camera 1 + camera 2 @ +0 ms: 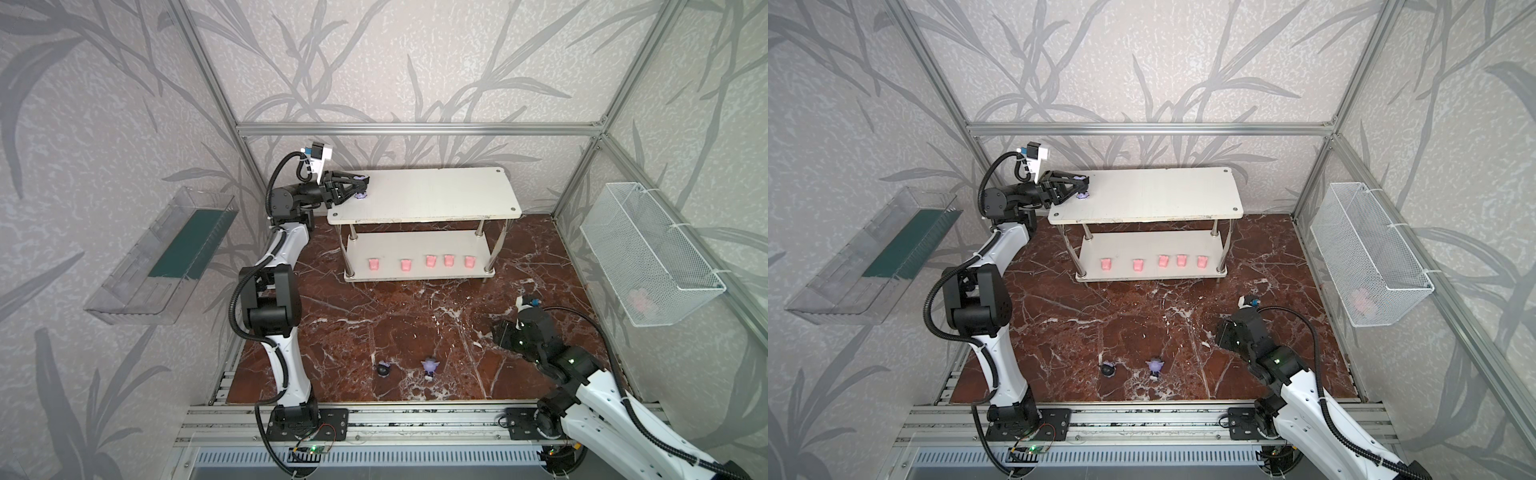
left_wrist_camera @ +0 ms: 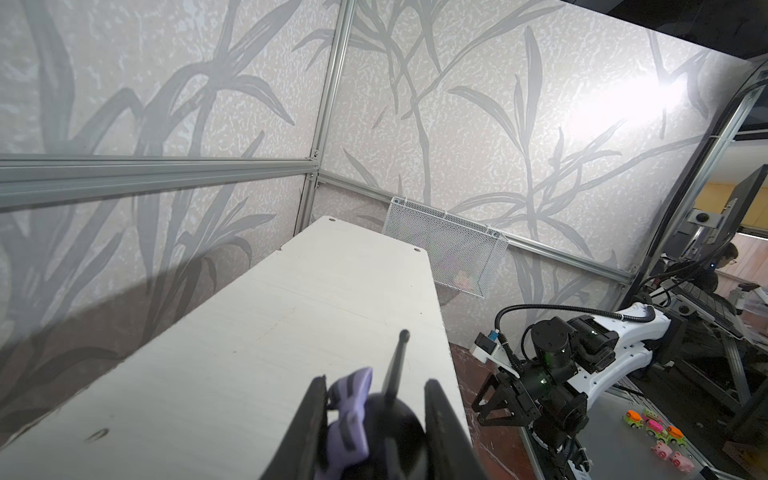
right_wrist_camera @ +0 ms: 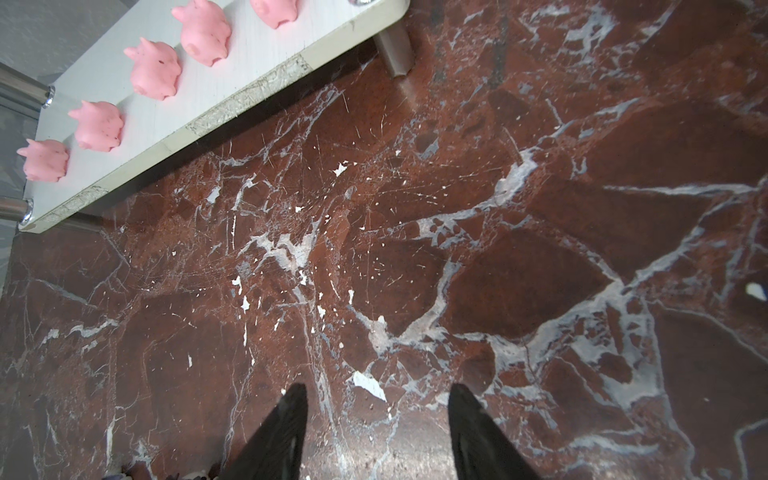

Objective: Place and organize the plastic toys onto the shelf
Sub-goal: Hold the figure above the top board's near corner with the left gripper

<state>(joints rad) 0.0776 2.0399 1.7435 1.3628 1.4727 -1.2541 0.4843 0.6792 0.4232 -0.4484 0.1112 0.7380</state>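
Red-brown marble tabletop point(image 1: 415, 316) fills the cell between leaf-patterned walls, with the white two-tier shelf point(image 1: 1142, 199) at its far side. Upper left of centre in both top views, the left gripper point(image 1: 362, 186) is clamped on a small black-and-lilac big-headed plastic figurine point(image 2: 388, 430), head between the jaws, feet at or just above the top board point(image 1: 436, 195); contact cannot be told. It sits near the board's left short edge, and the board's long axis runs rightward from the jaws, bare all the way, so placing looks to need only a small drop and a release, with the left edge the risk. Five pale-pink plastic piglets point(image 1: 430, 260) line the lower board point(image 1: 415, 245). The right gripper point(image 3: 378, 390) hangs with jaws spread and empty over bare marble, nearer the black figurine point(image 1: 383, 368) and lilac-purple figurine point(image 1: 430, 366) at lower centre.
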